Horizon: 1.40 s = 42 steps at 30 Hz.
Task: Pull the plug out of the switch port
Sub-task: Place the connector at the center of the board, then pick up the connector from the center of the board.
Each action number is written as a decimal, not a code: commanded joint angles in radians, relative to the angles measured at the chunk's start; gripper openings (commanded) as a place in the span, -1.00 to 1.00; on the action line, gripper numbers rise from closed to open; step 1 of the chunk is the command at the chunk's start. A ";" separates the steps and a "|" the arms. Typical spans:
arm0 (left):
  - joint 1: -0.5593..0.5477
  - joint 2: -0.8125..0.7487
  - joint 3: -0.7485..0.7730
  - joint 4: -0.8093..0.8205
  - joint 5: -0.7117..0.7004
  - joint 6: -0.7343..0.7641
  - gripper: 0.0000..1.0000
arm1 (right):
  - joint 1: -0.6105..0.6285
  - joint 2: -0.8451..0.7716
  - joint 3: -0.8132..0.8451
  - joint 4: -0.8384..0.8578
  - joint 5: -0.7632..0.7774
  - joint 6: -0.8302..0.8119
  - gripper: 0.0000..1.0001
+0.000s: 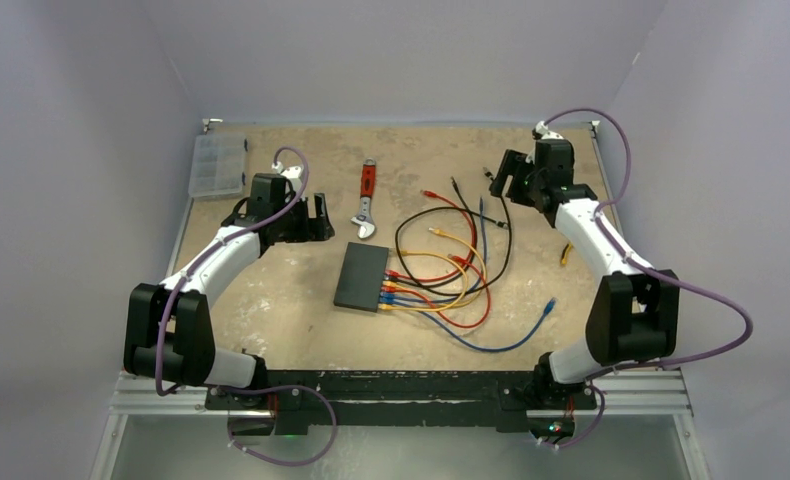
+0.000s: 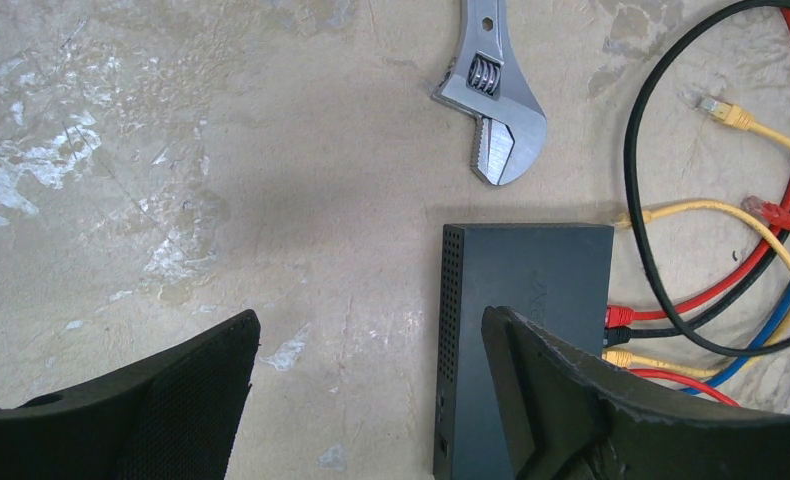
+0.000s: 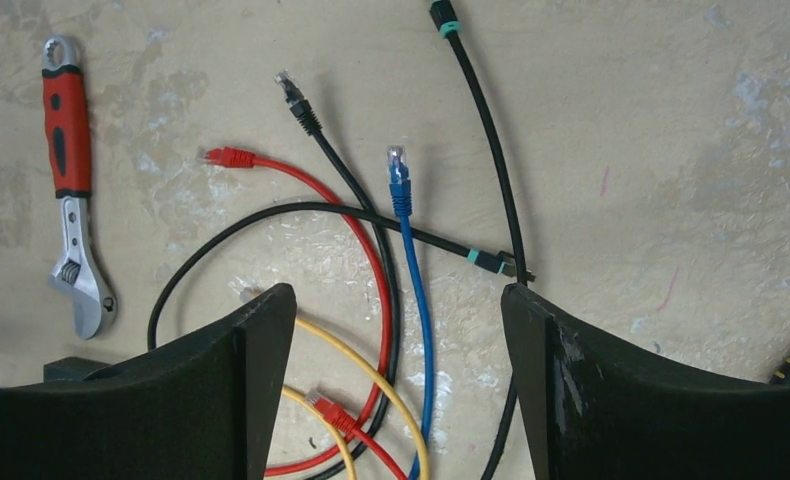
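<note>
The flat black switch (image 1: 361, 276) lies mid-table, with several coloured plugs (image 1: 389, 290) in the ports on its right long edge. In the left wrist view the switch (image 2: 531, 300) sits under my right finger, with red, black and yellow plugs (image 2: 619, 335) in its ports. My left gripper (image 1: 316, 215) is open and empty, up and left of the switch. My right gripper (image 1: 496, 175) is open and empty at the far right, above loose cable ends: red (image 3: 228, 156), black (image 3: 296, 95), blue (image 3: 398, 165).
A red-handled adjustable wrench (image 1: 367, 200) lies just beyond the switch. A clear compartment box (image 1: 217, 165) sits at the far left corner. Red, yellow, black and blue cables (image 1: 461, 270) loop across the table right of the switch. A yellow-and-black tool (image 1: 566, 253) lies by the right arm.
</note>
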 commanded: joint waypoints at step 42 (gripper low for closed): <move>0.006 0.004 0.011 0.020 0.034 0.015 0.64 | -0.016 -0.107 -0.477 0.045 -0.154 0.128 0.07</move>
